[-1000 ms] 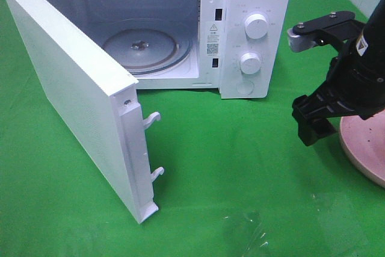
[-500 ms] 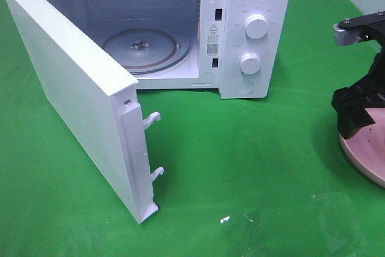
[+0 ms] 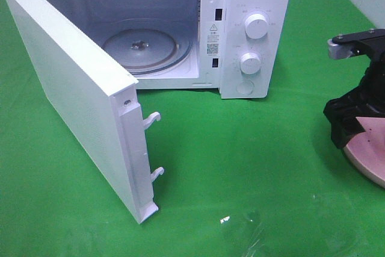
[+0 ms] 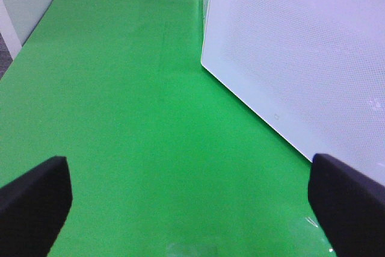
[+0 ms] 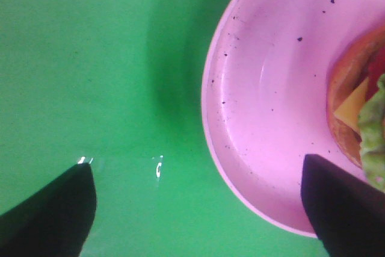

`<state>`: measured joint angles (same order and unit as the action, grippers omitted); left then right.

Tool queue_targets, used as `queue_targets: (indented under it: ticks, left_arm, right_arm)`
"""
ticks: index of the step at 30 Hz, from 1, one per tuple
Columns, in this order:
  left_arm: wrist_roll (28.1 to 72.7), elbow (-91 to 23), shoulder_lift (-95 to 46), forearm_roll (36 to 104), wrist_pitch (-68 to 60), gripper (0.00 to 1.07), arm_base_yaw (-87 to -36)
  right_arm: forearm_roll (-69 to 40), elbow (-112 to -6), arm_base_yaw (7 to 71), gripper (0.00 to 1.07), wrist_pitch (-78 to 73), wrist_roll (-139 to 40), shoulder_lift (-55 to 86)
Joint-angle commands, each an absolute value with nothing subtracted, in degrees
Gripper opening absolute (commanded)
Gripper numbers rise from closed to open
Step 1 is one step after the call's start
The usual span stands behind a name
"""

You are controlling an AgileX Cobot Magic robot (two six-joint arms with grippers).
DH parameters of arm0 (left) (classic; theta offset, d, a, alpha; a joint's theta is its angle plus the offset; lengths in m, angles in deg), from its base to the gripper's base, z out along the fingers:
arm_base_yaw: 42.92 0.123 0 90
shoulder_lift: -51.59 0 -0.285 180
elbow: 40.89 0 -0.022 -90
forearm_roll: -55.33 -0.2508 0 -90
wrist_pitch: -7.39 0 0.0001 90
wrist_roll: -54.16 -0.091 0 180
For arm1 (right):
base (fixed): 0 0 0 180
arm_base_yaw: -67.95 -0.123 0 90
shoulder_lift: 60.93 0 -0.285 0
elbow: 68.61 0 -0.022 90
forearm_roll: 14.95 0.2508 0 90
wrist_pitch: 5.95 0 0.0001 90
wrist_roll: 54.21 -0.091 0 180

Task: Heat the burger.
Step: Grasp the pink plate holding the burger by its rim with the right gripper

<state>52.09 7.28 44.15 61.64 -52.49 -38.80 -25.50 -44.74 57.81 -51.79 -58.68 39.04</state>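
The burger point(image 5: 355, 106) shows only in the right wrist view, at the frame edge, lying on a round pink plate point(image 5: 271, 88): brown bun, yellow cheese, green lettuce, a bit of red. My right gripper point(image 5: 195, 215) is open and empty, its fingers straddling the plate's rim, with the burger off to one side. In the high view the right gripper point(image 3: 346, 118) hangs over the plate's point(image 3: 370, 148) left edge at the far right. My left gripper point(image 4: 192, 209) is open and empty above the green cloth beside the microwave door point(image 4: 301, 58).
The white microwave point(image 3: 252, 4) stands at the back, its door point(image 3: 72, 94) swung wide open to the left. Its glass turntable point(image 3: 144, 46) is bare. Two knobs point(image 3: 257, 26) sit on its right panel. Green cloth point(image 3: 240, 161) covers the table.
My right arm has swung to the right away from the microwave, then settled slightly back left and lower over the pink plate's edge. The microwave has not changed.
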Motion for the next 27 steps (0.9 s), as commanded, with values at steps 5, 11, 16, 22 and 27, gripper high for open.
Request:
queue_targets:
  ticks: [5,11,16,22,27]
  left_arm:
    - [52.09,7.33,45.18,61.81,-52.43,1.01,-38.8]
    - [52.09,7.33,45.18,61.81,-52.43,1.01,-38.8]
    - [52.09,7.33,45.18,61.81,-52.43,1.01,-38.8]
    - [52.09,7.33,45.18,61.81,-52.43,1.01,-38.8]
    - [52.09,7.33,45.18,61.81,-52.43,1.01,-38.8]
  right_arm:
    - [-25.27,-44.8,58.09,0.85,-48.98,-57.82,42.31]
    - [-25.38,-44.8,58.09,0.84,-47.61,-57.76,44.49]
    - [-25.55,-44.8,58.09,0.84,-46.86,-57.76,46.44]
    - [-25.78,-44.8,58.09,0.83,-45.03,-57.82,49.07]
    - [-25.78,-44.8,58.09,0.82,-44.4,-57.82,50.56]
